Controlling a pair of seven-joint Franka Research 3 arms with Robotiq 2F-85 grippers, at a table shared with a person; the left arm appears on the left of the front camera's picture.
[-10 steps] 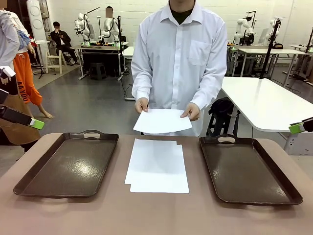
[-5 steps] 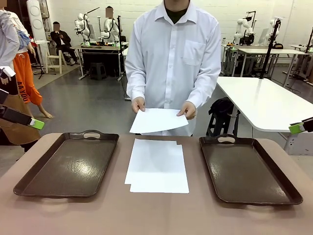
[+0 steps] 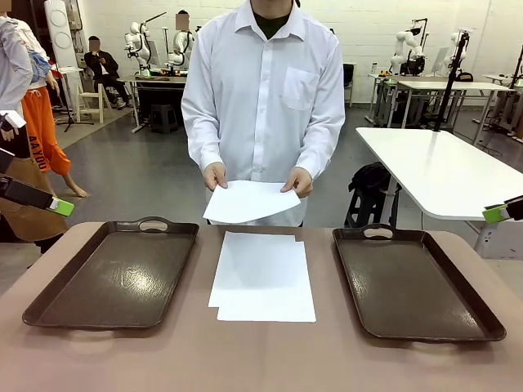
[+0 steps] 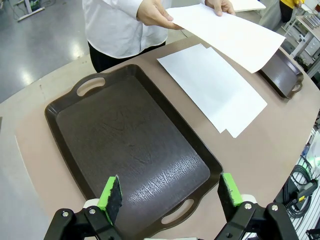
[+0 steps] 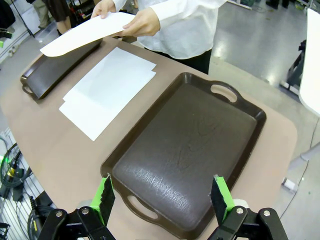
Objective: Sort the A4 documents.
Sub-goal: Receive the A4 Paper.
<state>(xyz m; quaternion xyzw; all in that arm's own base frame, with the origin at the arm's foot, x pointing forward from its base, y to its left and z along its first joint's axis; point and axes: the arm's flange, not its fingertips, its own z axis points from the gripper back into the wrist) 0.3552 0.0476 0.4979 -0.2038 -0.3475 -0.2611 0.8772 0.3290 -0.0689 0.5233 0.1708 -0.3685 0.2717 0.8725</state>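
White sheets (image 3: 263,278), thin and slightly fanned, are laid flat on the matte tan table (image 3: 261,359), between two trays. One more sheet (image 3: 249,202), gently bowed, is held above the far edge by a person's right hand (image 3: 215,175) and left hand (image 3: 299,181). The left tray (image 3: 114,273) and right tray (image 3: 413,282) are dark brown, rectangular, round-cornered and grained, with cut-out handles. The left gripper (image 4: 171,191) and right gripper (image 5: 163,196) are spread wide, with nothing grasped.
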